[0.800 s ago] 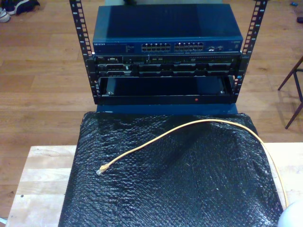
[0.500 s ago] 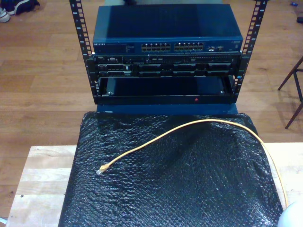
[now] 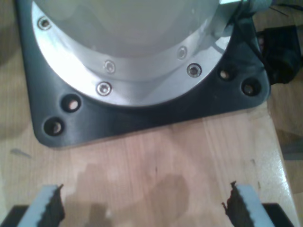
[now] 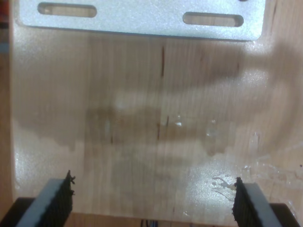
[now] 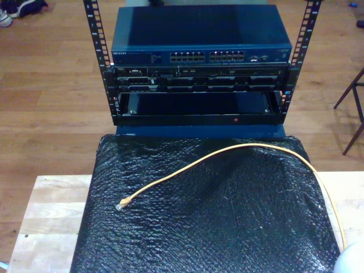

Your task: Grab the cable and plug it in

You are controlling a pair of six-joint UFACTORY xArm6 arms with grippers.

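You'll see the cable (image 5: 227, 152) arcing from five o'clock, connector (image 5: 120, 205) pointing toward eight, while my first gripper (image 3: 144, 203) and my second gripper (image 4: 152, 201) sit spread apart

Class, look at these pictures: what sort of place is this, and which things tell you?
Probably a networking test bench or lab: a rack holding a blue network switch stands on wooden flooring, and a yellow cable lies on a black padded mat.

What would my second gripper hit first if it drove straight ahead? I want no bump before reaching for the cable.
Likely the bare wooden tabletop between the open fingers of my second gripper; depth is unclear.
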